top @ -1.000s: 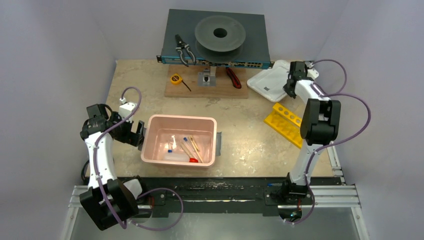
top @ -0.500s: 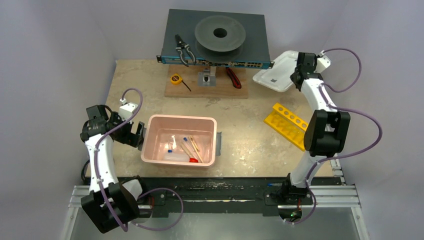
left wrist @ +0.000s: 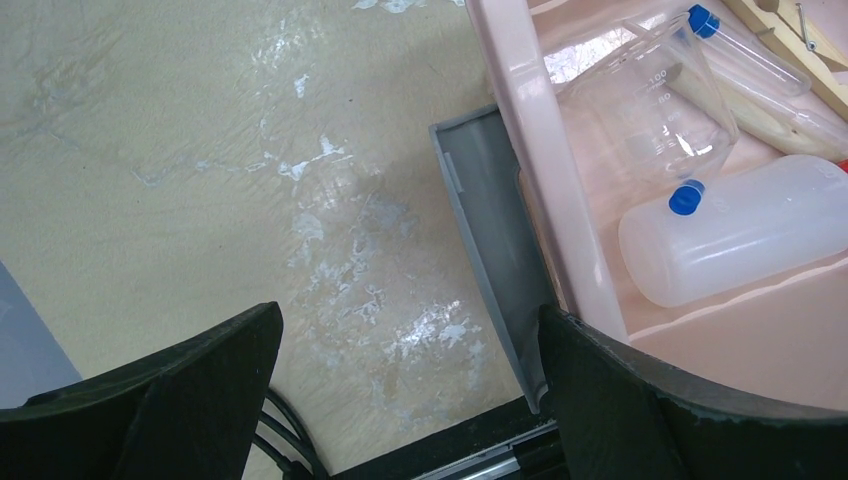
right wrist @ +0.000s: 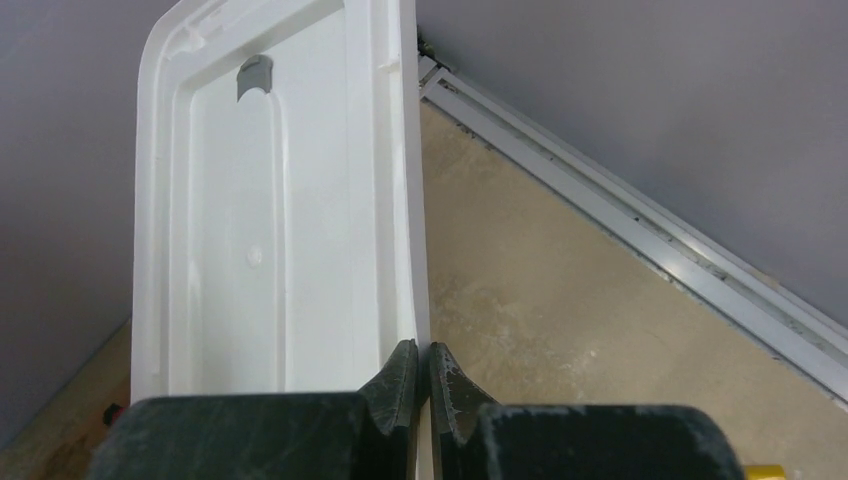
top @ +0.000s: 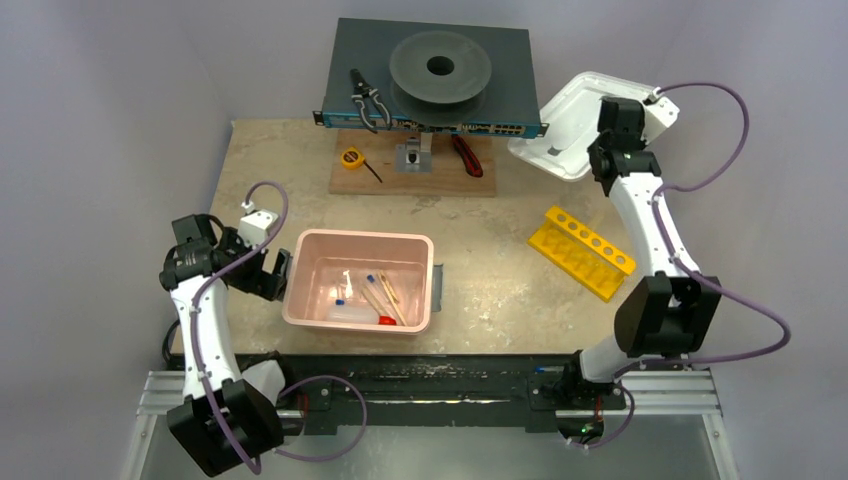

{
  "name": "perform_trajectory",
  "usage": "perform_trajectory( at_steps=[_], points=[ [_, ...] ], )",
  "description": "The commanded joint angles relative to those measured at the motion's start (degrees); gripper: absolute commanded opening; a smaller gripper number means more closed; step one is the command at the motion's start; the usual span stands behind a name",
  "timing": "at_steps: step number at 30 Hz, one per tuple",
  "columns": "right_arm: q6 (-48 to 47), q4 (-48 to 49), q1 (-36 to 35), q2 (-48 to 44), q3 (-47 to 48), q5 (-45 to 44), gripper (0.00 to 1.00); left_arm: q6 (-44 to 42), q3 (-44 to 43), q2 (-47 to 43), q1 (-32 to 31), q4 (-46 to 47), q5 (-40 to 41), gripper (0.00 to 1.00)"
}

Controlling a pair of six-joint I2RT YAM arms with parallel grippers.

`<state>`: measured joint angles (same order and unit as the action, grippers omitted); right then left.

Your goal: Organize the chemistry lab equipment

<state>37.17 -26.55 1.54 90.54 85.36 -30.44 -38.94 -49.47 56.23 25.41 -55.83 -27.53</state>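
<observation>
A pink bin (top: 355,237) stands at the near left. Inside it lie a translucent squeeze bottle (top: 350,316) with a red cap, thin blue-capped tubes (top: 371,282) and wooden sticks (top: 386,296). The left wrist view shows the bottle (left wrist: 740,235), a tube (left wrist: 748,52) and a clear beaker (left wrist: 640,110) inside the bin wall (left wrist: 520,130). My left gripper (top: 270,270) (left wrist: 405,330) hangs open just left of the bin, with nothing between its fingers. At the far right, my right gripper (top: 600,152) (right wrist: 422,375) is shut on the edge of a white plastic lid (top: 568,125) (right wrist: 270,200), held tilted above the table.
A yellow tube rack (top: 581,250) lies right of centre. At the back, a wooden board (top: 412,178) carries a yellow tape measure (top: 351,157) and a red-handled tool (top: 466,155). Pliers (top: 365,98) and a dark spool (top: 440,68) rest on the grey box. A grey plate (left wrist: 490,230) sticks out under the bin.
My right arm has stretched out and lifted the white lid off the table, up and toward the far right corner, tilting it. The left arm has barely moved.
</observation>
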Motion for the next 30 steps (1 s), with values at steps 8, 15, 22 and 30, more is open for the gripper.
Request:
perform_trajectory(
  at_steps=[8,15,22,30],
  points=[
    [-3.13,-1.37,-4.83,-18.04,-5.87,-13.50,0.00,-5.55,-1.68,-3.80,-0.20,-5.27,-4.94,1.00],
    [-2.98,-3.63,-5.34,-24.88,-8.88,-14.25,0.00,-6.67,-1.15,-2.71,-0.31,-5.38,-4.91,1.00],
    [-3.55,-5.41,-5.54,-32.08,-12.62,-14.53,0.00,-5.19,-0.67,-2.94,-3.90,-5.55,-4.94,1.00],
    [-4.95,-6.75,-5.53,-35.21,-16.36,-16.32,0.00,-1.45,-0.92,-2.62,-8.69,-4.00,-4.10,1.00]
  ],
)
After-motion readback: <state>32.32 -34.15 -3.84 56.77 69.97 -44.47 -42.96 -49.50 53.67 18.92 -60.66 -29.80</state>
